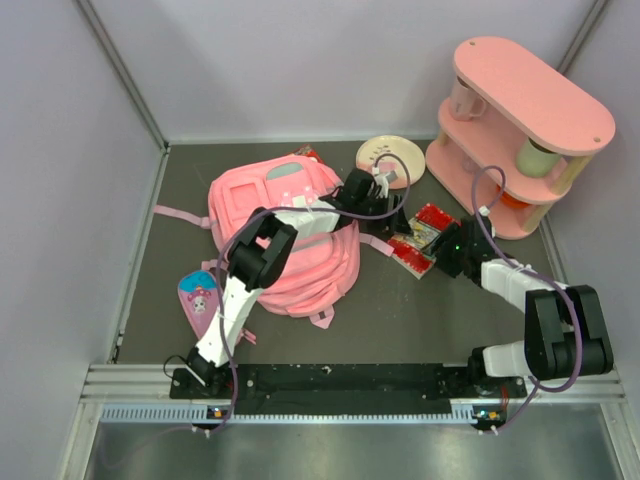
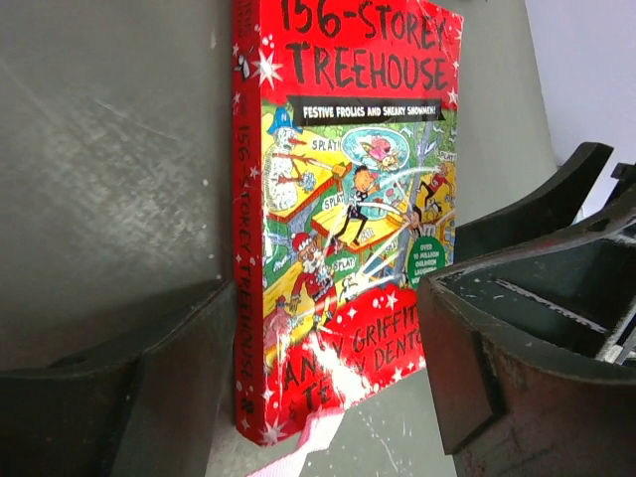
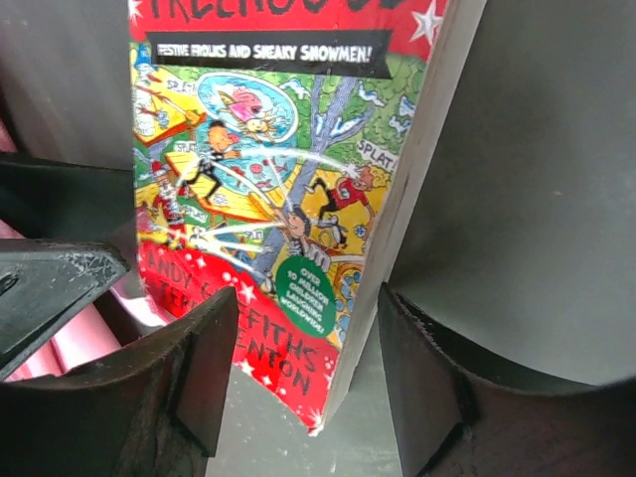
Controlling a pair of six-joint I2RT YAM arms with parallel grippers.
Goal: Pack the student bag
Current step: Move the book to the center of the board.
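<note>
Book pick-up, apparently: the paperback (image 2: pixel 348 199) lies just beside the student bag (image 1: pixel 325 265). Left gripper (image 2: pixel 323 298) gapes astride it; right gripper (image 3: pixel 303 308) flanks its corner, grip uncertain. Next: a firm pinch.

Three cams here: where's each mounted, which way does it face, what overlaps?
Top external: above and behind the robot, facing down on the table; left arm, right arm, student bag, book visible.
Left wrist: on the left arm, facing the book past the left gripper.
Right wrist: on the right arm, facing the book past the right gripper.
Shared: all three see the book.
</note>
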